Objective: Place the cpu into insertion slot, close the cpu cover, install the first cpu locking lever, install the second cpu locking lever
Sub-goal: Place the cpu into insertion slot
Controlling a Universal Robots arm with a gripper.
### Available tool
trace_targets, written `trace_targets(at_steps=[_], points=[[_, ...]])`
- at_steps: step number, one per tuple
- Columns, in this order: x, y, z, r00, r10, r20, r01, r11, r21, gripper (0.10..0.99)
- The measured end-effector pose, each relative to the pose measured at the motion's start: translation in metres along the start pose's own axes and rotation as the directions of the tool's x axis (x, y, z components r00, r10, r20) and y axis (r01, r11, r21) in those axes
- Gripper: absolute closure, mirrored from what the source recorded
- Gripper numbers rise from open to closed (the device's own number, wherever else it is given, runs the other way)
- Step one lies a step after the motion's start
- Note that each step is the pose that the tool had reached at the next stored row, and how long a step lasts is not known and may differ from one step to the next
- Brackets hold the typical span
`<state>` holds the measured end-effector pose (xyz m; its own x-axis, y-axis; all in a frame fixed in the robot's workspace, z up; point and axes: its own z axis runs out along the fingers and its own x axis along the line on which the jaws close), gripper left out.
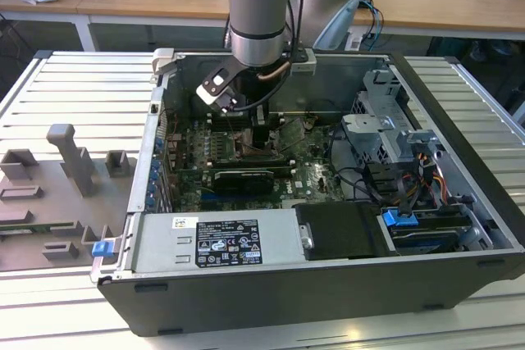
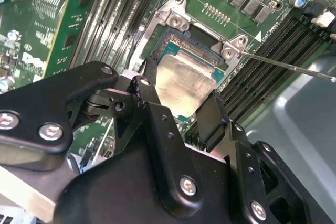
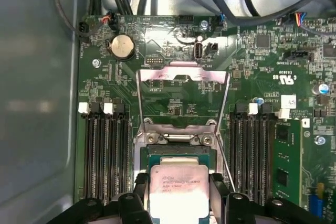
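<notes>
Two-fingered, pinches the cpu (image 3: pixel 178 198) in the gripper (image 3: pixel 179 184), with one black finger (image 3: pixel 140 195) pressed on each side. Holds it flat, pale shiny face up. Hangs it right over part of the slot (image 3: pixel 178 153), the dark square with a silver rim in the green board (image 3: pixel 100 85). Cannot tell if touching the slot or just above it.

Has the cover (image 3: pixel 182 73) standing open, on the side of the slot away from the gripper. Lets green board peek through the big square hole in it. Has a thin lever (image 2: pixel 283 65) sticking out from one corner of the slot. Has long black memory slots (image 3: pixel 105 150) on two sides of the slot, and a round battery (image 3: pixel 122 46) past the cover.

In the exterior view, points the arm (image 1: pixel 258 14) down into the far middle of an open case (image 1: pixel 271 301) lying on a metal table (image 1: pixel 467 96). Stands just beyond a long black card (image 1: pixel 242 179). Has a gray tray (image 1: pixel 49 202) of blocks on the table, to the exterior view's left of the case. Has a bunch of wires (image 1: pixel 426 174) inside the case, at the exterior view's right.
</notes>
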<state>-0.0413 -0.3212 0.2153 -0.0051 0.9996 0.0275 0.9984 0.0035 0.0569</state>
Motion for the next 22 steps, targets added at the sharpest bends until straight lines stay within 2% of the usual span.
trace_targets(at_steps=[6,10,16,19,21,22], points=[[-0.0002,-0.0008,0.0088,0.9999,0.015,0.0013,-0.015,0.9999,0.000,0.545],[-0.0003,-0.0009,0.0108,0.9999,0.014,0.0072,-0.014,0.9999,0.000,0.545],[0.0009,-0.0012,0.0160,0.9999,0.014,0.0079,-0.014,0.9999,0.001,0.545],[0.0008,-0.0012,0.0161,0.9999,0.014,0.0083,-0.014,0.9999,0.001,0.545],[0.0009,-0.0012,0.0163,0.9999,0.014,0.0080,-0.014,0.9999,0.001,0.533],[0.0009,-0.0012,0.0163,0.9999,0.014,0.0080,-0.014,0.9999,0.001,0.471]])
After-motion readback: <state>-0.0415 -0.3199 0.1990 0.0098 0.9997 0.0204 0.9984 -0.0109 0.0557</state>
